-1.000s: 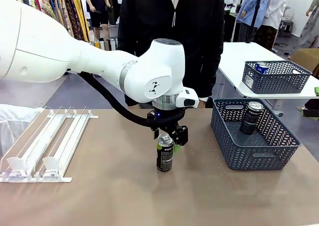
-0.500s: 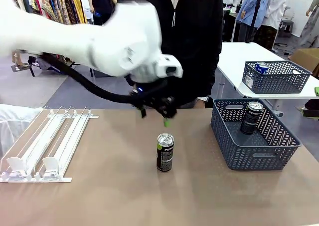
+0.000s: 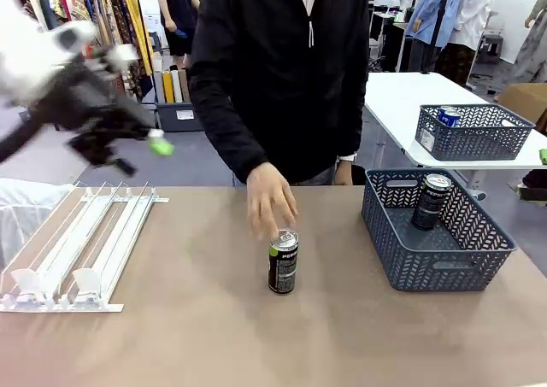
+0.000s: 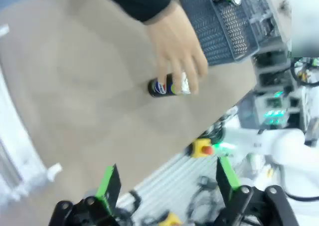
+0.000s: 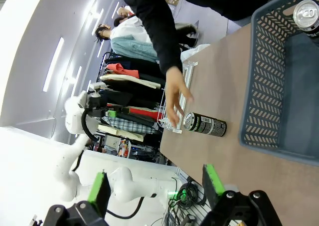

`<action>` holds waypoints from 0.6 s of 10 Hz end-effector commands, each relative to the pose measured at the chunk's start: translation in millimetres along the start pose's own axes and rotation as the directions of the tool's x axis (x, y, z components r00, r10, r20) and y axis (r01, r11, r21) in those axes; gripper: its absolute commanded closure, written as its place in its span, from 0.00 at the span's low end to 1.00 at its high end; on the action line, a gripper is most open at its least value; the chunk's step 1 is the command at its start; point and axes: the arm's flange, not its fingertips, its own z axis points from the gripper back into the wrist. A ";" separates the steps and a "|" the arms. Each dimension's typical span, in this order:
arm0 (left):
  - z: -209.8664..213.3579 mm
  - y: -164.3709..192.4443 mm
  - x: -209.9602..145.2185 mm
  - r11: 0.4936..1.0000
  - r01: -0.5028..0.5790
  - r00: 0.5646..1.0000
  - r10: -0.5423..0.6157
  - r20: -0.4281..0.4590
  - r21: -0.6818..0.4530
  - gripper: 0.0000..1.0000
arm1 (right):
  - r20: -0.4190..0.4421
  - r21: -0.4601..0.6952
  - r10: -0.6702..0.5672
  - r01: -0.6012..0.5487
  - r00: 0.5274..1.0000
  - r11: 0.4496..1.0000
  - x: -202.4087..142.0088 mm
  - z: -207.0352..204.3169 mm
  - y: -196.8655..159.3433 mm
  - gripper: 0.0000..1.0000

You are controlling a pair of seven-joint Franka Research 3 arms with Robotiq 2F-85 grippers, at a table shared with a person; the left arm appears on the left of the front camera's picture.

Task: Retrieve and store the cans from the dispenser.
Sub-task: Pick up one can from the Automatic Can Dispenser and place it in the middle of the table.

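Swinging fast to the left, high over the table by the near end of the white rack [image 3: 81, 242], our left gripper [image 3: 137, 152] has its jaws wide and nothing between them. Well off to its side stands the dark can [image 3: 283, 261], upright on the table [image 3: 214, 336], with the person's hand [image 3: 271, 206] reaching down onto its top. Our right gripper [image 5: 155, 185] is also spread and empty, looking at that can and at the grey basket [image 5: 279, 86] beside it, where another can [image 5: 309, 14] already sits. We judge the main risk is a collision: reaching back for the can while the hand is there could strike fingers or tip it.
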 end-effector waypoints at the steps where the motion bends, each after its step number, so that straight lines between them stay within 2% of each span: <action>1: 40.0 85.8 -49.8 0.973 -0.177 0.967 0.200 0.155 -0.150 0.00 | 0.013 0.018 0.008 -0.008 1.000 1.000 2.3 -1.4 3.6 0.00; 2: 57.1 120.5 -78.1 0.940 -0.253 0.929 0.302 0.215 -0.228 0.00 | 0.013 0.018 0.008 -0.008 1.000 1.000 2.3 -1.4 3.6 0.00; 3: 65.0 148.2 -100.8 0.916 -0.246 0.918 0.325 0.227 -0.315 0.00 | 0.013 0.018 0.008 -0.008 1.000 1.000 2.3 -1.4 3.6 0.00; 4: 65.6 160.3 -109.8 0.912 -0.244 0.914 0.329 0.235 -0.330 0.00 | 0.013 0.018 0.008 -0.008 1.000 1.000 2.3 -1.4 3.6 0.00; 5: 63.4 163.1 -109.8 0.911 -0.267 0.919 0.339 0.203 -0.314 0.00 | 0.013 0.018 0.008 -0.008 1.000 1.000 2.3 -1.4 3.6 0.00; 6: 59.9 161.5 -101.5 0.922 -0.228 0.944 0.288 0.161 -0.314 0.00 | 0.013 0.018 0.008 -0.008 1.000 1.000 2.3 -1.4 3.6 0.00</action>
